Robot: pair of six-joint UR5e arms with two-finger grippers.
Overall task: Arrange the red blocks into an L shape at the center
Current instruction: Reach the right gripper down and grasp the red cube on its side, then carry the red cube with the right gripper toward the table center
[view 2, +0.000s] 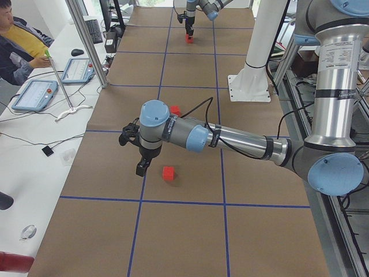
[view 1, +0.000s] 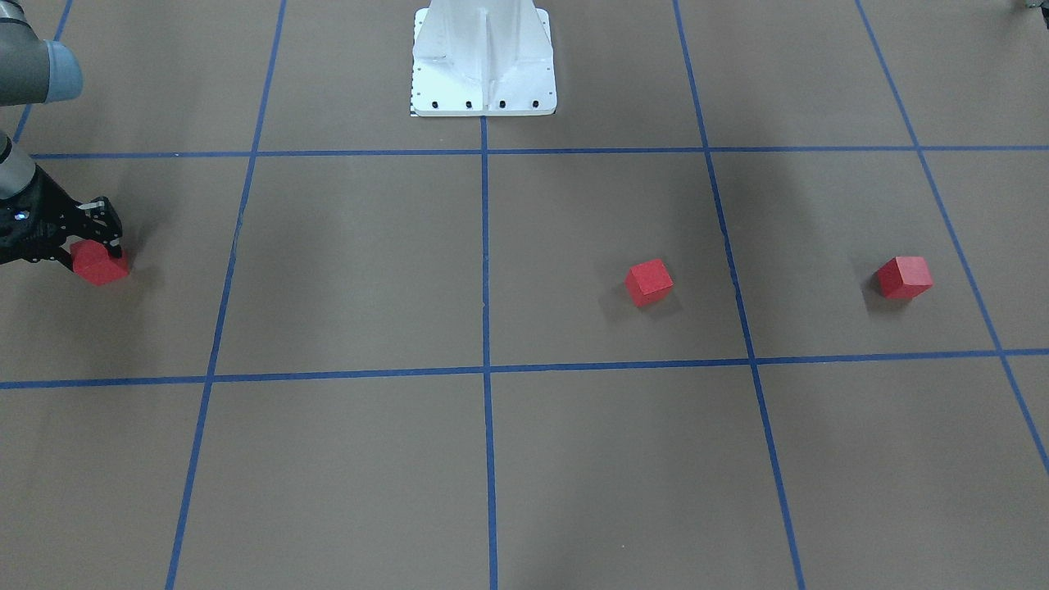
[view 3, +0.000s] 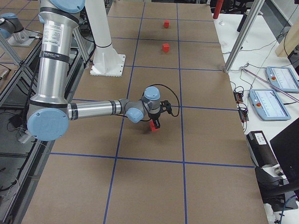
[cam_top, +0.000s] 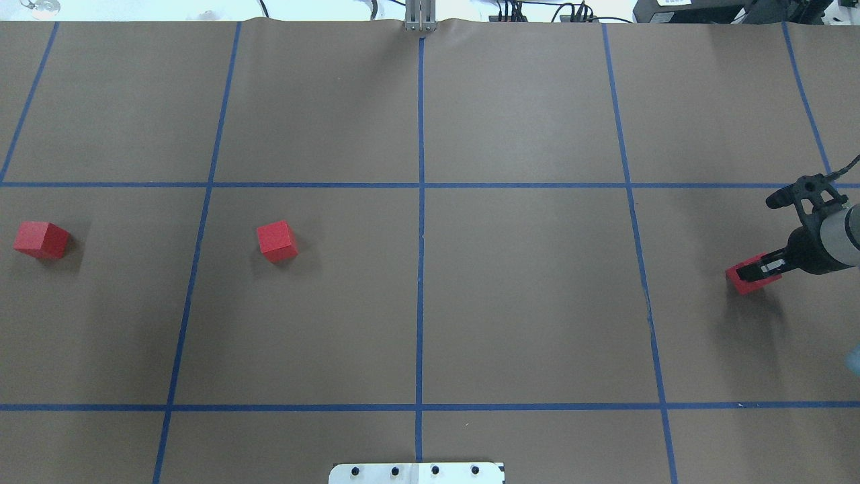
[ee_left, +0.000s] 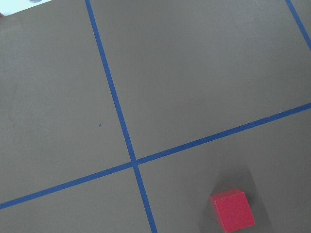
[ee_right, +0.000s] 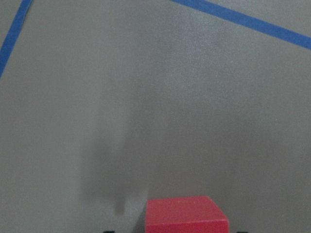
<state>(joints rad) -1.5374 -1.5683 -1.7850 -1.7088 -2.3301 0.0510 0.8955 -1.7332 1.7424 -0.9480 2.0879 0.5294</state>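
- Surface (cam_top: 537, 302) is brown and matte, crossed by a grid of blue tape.
- Left block (cam_top: 41, 240) sits at the far left edge of the overhead view.
- Middle block (cam_top: 277, 241) lies in the cell just left of the central tape line (cam_top: 420, 121), apart from the line.
- Right block (cam_top: 739, 280) is in the far right cell, between the fingers of the right end effector (cam_top: 756, 271).
- Center (cam_top: 420, 296) is where the central tape line runs through the middle row; all three red cubes are well apart from it, and the middle block is the nearest.
- Right end effector reaches in low from the right edge and straddles the right block. Its wrist view shows the cube at the bottom edge with a dark tip on either side. It is still loose around the cube, not clenched on it.
- Left end effector (view 2: 141, 167) shows only in the left side view. It points down high above and to one side of the left block and is not touching it. I cannot tell whether it is clenched or released.
- Base (view 1: 483, 74), white, stands on the central tape line at the robot's edge of the surface.
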